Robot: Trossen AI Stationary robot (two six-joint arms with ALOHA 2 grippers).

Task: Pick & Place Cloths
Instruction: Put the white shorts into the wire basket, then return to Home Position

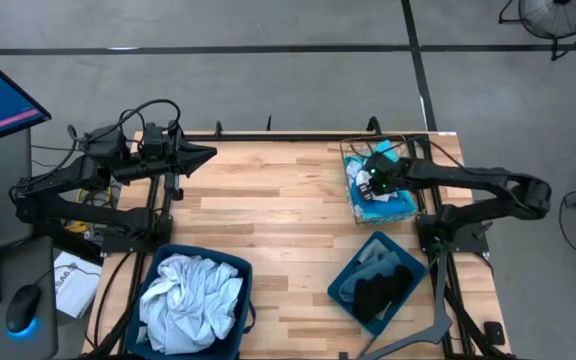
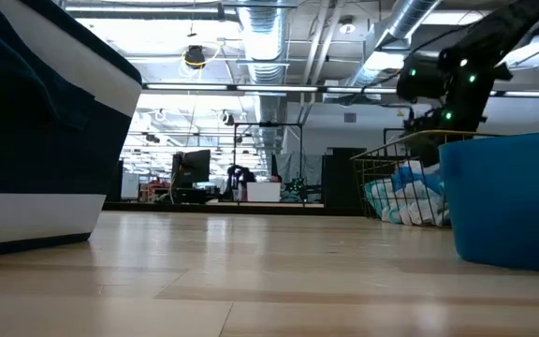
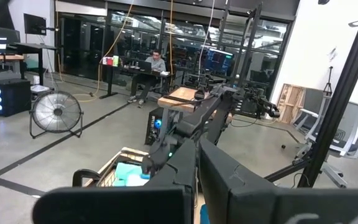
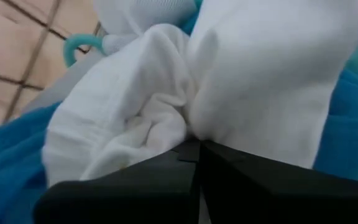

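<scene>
My right gripper reaches into the brown wire basket at the table's far right and is shut on a white cloth. Turquoise and bright blue cloths lie in the basket under it; the low view shows them heaped behind the mesh. My left gripper hovers shut over the far left of the table, pointing right and touching nothing. White and grey cloths fill the near-left bin. Black and dark cloths lie in the near-right bin. My right gripper pinches a bunched fold of the white cloth between its two fingers, with the fabric gathered into creases at the fingertips. The fingers come slanting down from the table's right. The cloth rests on the turquoise and blue cloths in the basket.
Two dark-teal bins stand at the table's near edge, one at left and one at right, tilted. Bare wood lies between the arms. In the low view the bins' walls stand close on both sides.
</scene>
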